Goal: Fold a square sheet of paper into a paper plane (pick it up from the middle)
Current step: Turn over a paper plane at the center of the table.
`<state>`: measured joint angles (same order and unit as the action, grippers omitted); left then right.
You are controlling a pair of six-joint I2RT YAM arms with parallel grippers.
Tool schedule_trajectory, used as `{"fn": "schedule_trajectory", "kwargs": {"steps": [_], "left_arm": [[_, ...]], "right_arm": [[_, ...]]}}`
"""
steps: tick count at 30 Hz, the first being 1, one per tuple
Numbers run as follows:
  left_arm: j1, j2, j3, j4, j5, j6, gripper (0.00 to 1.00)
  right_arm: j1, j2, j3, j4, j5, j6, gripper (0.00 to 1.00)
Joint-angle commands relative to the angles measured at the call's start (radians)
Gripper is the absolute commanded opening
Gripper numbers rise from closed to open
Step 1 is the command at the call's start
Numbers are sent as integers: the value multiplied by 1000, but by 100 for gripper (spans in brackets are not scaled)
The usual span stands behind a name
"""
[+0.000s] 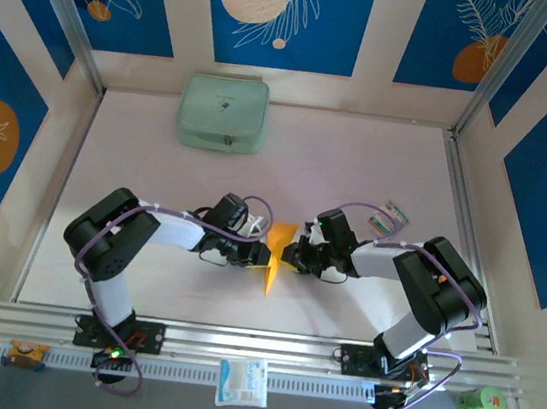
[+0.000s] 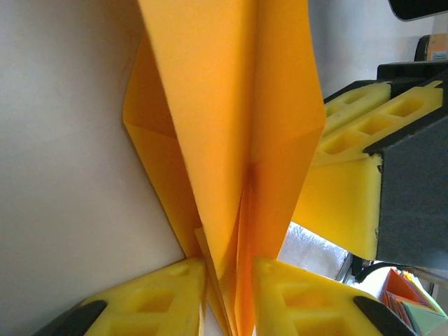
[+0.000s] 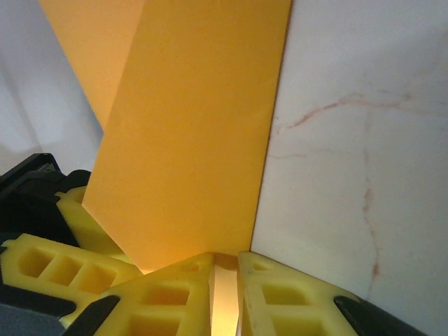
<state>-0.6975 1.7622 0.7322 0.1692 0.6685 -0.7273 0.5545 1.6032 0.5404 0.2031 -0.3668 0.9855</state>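
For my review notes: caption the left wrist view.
Left hand and right hand both stand part open around the folded orange paper.

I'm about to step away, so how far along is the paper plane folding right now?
Done: the paper is folded into layered flaps narrowing to a point. In hand: nothing yet; left gripper and right gripper each stand part open at it from opposite sides. Left: likely the last creases, then releasing it on the table.

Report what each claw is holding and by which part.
Neither holds the folded orange paper yet: the left claw is part open around its creased layers on one side, the right claw part open at the opposite side's edge.
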Motion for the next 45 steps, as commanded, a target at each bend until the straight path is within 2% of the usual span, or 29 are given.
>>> {"fn": "schedule_trajectory", "kwargs": {"steps": [1, 12, 21, 26, 30, 36, 42, 45], "left_arm": [[-7, 1, 7, -47, -37, 17, 25], [-8, -30, 0, -97, -59, 26, 22], [-10, 17, 7, -25, 16, -6, 24], [-10, 4, 6, -13, 11, -9, 16], [-10, -43, 1, -22, -29, -2, 8], [-15, -158, 12, -161, -182, 71, 0], [-28, -208, 40, -267, -273, 135, 0], [-37, -203, 61, -314, -300, 150, 0]], "right_arm": [[-7, 8, -20, 7, -18, 6, 17], [-7, 7, -24, 11, -16, 7, 17], [-7, 11, -17, 19, -25, 8, 17], [-9, 7, -18, 19, -26, 12, 17], [-10, -25, -16, 3, -22, 14, 17], [-7, -131, 18, -132, 39, -8, 25], [15, -199, 58, -168, 54, -5, 38], [38, -200, 92, -175, 57, -7, 40]]}}
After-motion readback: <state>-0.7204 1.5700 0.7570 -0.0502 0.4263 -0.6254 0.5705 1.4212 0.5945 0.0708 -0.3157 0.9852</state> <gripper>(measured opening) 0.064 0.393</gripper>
